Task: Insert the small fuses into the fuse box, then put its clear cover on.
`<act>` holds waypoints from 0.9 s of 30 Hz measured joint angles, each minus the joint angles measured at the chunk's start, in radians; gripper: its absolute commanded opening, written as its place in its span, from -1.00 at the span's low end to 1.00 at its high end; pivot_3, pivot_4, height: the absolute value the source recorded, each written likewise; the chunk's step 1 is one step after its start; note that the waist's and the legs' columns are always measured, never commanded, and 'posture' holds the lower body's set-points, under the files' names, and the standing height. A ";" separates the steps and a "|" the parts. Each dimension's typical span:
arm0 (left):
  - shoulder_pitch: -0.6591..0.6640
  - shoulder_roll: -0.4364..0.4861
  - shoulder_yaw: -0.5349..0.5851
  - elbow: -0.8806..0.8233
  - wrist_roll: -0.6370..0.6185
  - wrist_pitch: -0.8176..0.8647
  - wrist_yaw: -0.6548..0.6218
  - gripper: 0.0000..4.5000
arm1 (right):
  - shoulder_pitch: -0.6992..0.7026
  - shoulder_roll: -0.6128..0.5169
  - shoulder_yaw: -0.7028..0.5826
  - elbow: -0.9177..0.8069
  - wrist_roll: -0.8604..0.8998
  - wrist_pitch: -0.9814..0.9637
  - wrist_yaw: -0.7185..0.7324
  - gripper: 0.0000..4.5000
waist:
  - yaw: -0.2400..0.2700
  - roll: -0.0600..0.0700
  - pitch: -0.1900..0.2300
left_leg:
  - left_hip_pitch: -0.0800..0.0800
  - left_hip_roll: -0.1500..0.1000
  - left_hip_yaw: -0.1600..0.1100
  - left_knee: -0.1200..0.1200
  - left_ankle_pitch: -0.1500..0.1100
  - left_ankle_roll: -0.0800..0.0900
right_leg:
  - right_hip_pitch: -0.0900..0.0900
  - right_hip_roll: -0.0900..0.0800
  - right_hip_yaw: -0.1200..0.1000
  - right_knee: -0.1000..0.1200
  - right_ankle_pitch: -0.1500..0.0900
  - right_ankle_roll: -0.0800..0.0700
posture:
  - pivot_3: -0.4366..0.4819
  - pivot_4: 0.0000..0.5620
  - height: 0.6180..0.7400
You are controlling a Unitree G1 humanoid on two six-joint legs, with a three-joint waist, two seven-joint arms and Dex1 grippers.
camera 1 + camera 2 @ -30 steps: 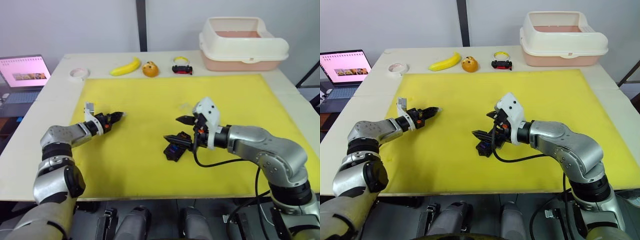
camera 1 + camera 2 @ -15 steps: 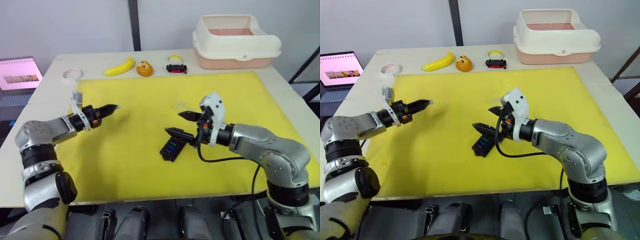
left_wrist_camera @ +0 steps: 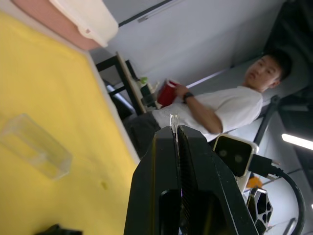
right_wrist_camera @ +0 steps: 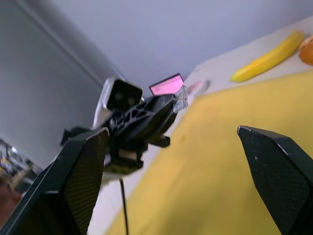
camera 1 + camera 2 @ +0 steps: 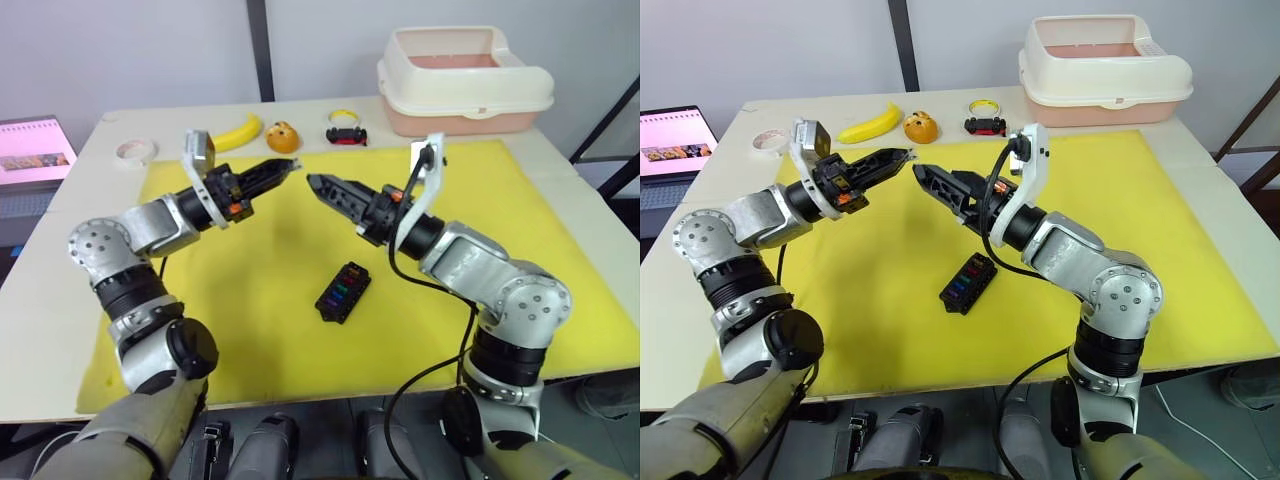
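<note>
— On the mat [image 5: 250, 300], what's where?
— Box [image 5: 326, 308] at centre, fuses [image 5: 341, 292] seated. Cover [image 3: 34, 145] lies flat: probably light, slick, brittle; pinch its long sides. At ten o'clock, left jaws clamp a clear chip [image 4: 181, 97]; right jaws gape.

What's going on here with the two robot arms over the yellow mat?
Both arms are up over the yellow mat, tips pointing at each other. The left end effector is shut on a tiny clear piece, possibly a fuse. The right end effector is open and faces it without touching, which may be a handover. Below, the fuse box lies on the mat with coloured fuses in its slots. The clear cover lies on the mat, not yet on the box.
</note>
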State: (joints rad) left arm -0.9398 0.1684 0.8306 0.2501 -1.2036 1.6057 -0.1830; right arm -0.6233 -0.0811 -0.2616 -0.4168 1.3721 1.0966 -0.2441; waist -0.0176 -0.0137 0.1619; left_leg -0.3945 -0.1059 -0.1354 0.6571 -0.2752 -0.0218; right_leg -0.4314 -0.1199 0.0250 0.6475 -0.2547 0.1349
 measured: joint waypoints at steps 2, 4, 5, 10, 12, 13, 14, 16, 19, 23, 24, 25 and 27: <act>0.002 -0.041 0.015 -0.020 -0.061 -0.003 0.075 -0.98 | 0.000 0.033 0.001 0.016 0.072 -0.057 -0.084 1.00 | 0.000 0.000 0.000 | 0.000 0.000 0.000 0.000 0.000 0.000 | 0.000 0.000 0.000 0.000 0.000 0.000 | -0.05 -0.47 1.00; 0.009 -0.074 0.011 -0.036 -0.133 -0.017 0.144 -0.98 | -0.001 0.050 0.012 0.029 0.131 -0.107 -0.147 1.00 | 0.001 0.000 0.000 | 0.000 0.000 0.000 0.000 0.000 0.000 | 0.000 0.000 0.001 0.000 0.000 0.000 | -0.05 -0.47 1.00; 0.018 -0.081 0.006 -0.041 -0.169 -0.030 0.174 -0.98 | -0.001 0.053 0.020 0.029 0.153 -0.123 -0.168 1.00 | 0.001 0.000 0.000 | 0.000 0.000 0.000 0.000 0.000 0.000 | 0.000 0.000 0.001 0.000 0.000 0.000 | -0.05 -0.47 1.00; 0.100 -0.103 -0.084 -0.093 -0.364 -0.133 0.317 -0.98 | -0.002 0.045 0.054 0.043 0.206 -0.203 -0.233 1.00 | 0.001 0.000 0.000 | 0.000 0.000 0.000 0.000 0.000 0.000 | 0.000 0.000 0.001 0.000 0.000 0.000 | -0.05 -0.47 1.00; 0.132 -0.104 -0.144 -0.118 -0.446 -0.184 0.362 -0.99 | -0.002 0.038 0.068 0.056 0.213 -0.226 -0.243 0.88 | 0.001 0.000 0.000 | 0.000 0.000 0.001 0.000 0.000 0.000 | 0.000 0.000 0.001 0.000 0.000 0.000 | -0.05 -0.47 1.00; 0.147 -0.099 -0.180 -0.126 -0.486 -0.213 0.382 -1.00 | -0.002 0.032 0.078 0.058 0.215 -0.235 -0.244 0.74 | 0.001 0.000 0.000 | 0.000 0.000 0.001 0.000 0.000 0.000 | 0.000 0.000 0.001 0.000 0.000 0.000 | -0.05 -0.47 1.00; 0.156 -0.094 -0.204 -0.128 -0.512 -0.231 0.394 -1.00 | -0.002 0.025 0.085 0.059 0.216 -0.240 -0.244 0.59 | 0.002 0.000 0.000 | 0.000 0.000 0.001 0.000 0.000 0.000 | 0.000 0.000 0.001 0.000 0.000 0.000 | -0.05 -0.47 1.00; 0.173 -0.065 -0.255 -0.130 -0.569 -0.282 0.422 -1.00 | -0.002 0.011 0.099 0.059 0.222 -0.253 -0.244 0.18 | 0.001 0.000 0.000 | 0.000 0.000 0.001 0.000 0.000 0.000 | 0.000 0.001 0.001 0.000 0.000 0.000 | -0.05 -0.47 1.00; 0.183 -0.028 -0.312 -0.131 -0.640 -0.359 0.451 -1.00 | -0.002 -0.014 0.116 0.059 0.223 -0.263 -0.244 0.18 | 0.001 0.000 0.000 | 0.000 0.000 0.001 0.000 0.000 0.000 | 0.000 0.001 0.001 0.000 0.000 0.000 | -0.05 -0.47 1.00; 0.207 0.010 -0.392 -0.145 -0.709 -0.435 0.467 -1.00 | -0.002 -0.027 0.136 0.059 0.223 -0.280 -0.242 0.18 | 0.002 0.000 0.000 | 0.000 0.000 0.001 0.000 0.000 0.000 | 0.000 0.001 0.002 0.000 0.000 0.000 | -0.05 -0.47 1.00; 0.213 0.019 -0.409 -0.148 -0.722 -0.447 0.468 -1.00 | -0.002 -0.028 0.139 0.059 0.223 -0.283 -0.241 0.18 | 0.002 0.000 0.000 | 0.000 0.000 0.001 0.000 0.000 0.000 | 0.000 0.001 0.002 0.000 0.000 0.000 | -0.05 -0.47 1.00; 0.218 0.028 -0.424 -0.150 -0.731 -0.460 0.468 -1.00 | -0.002 -0.032 0.140 0.058 0.224 -0.288 -0.241 0.18 | 0.003 0.000 0.000 | 0.000 0.000 0.001 0.000 0.000 0.000 | 0.000 0.001 0.002 0.000 0.000 0.000 | -0.05 -0.47 1.00; 0.221 0.038 -0.441 -0.154 -0.742 -0.479 0.466 -1.00 | -0.002 -0.043 0.141 0.058 0.224 -0.298 -0.241 0.18 | 0.003 0.000 0.000 | 0.000 0.000 0.001 0.000 0.000 0.000 | 0.000 0.001 0.002 0.000 0.000 0.000 | -0.05 -0.47 1.00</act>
State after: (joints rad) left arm -0.7186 0.2068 0.3898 0.0964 -1.9455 1.1269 0.2834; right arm -0.6249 -0.1246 -0.1204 -0.3584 1.5961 0.7988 -0.4853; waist -0.0142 -0.0135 0.1618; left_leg -0.3944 -0.1061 -0.1343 0.6574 -0.2750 -0.0220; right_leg -0.4315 -0.1191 0.0266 0.6472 -0.2548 0.1348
